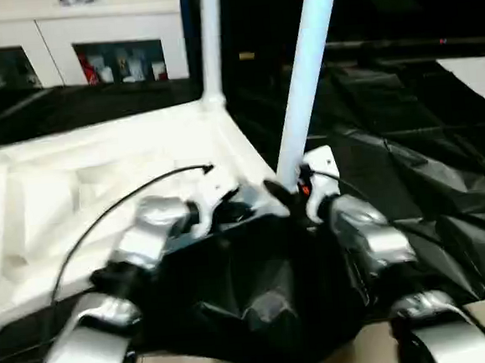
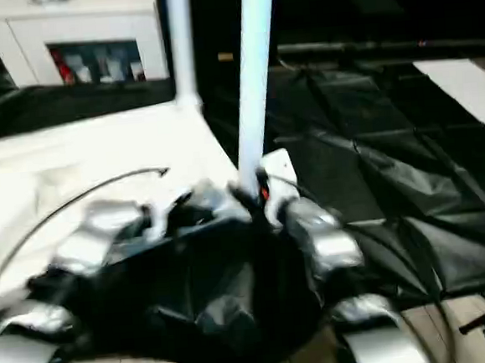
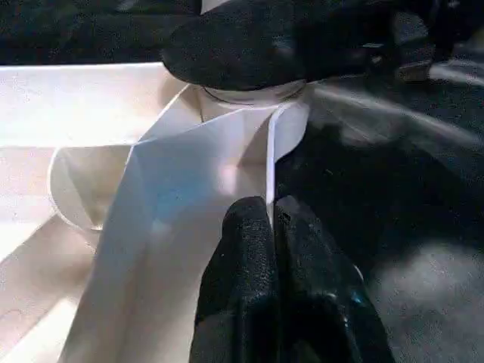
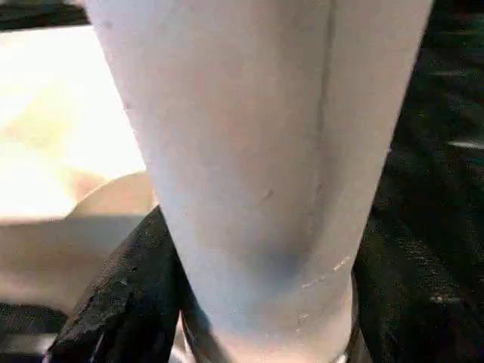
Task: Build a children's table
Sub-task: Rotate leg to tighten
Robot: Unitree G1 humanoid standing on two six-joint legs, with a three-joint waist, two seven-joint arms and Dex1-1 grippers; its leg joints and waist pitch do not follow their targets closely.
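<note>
tabletop (image 1: pixel 99 167) upside down at left, 2 legs (image 1: pixel 306 76) upright in its right-side corners, cabinet (image 1: pixel 72 43) behind

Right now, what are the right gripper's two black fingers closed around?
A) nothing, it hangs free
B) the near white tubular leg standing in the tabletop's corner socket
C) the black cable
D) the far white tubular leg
B: the right gripper has a black finger on each side of the near white tubular leg just above the corner socket of the white plastic tabletop, as the right wrist view shows up close.
</note>
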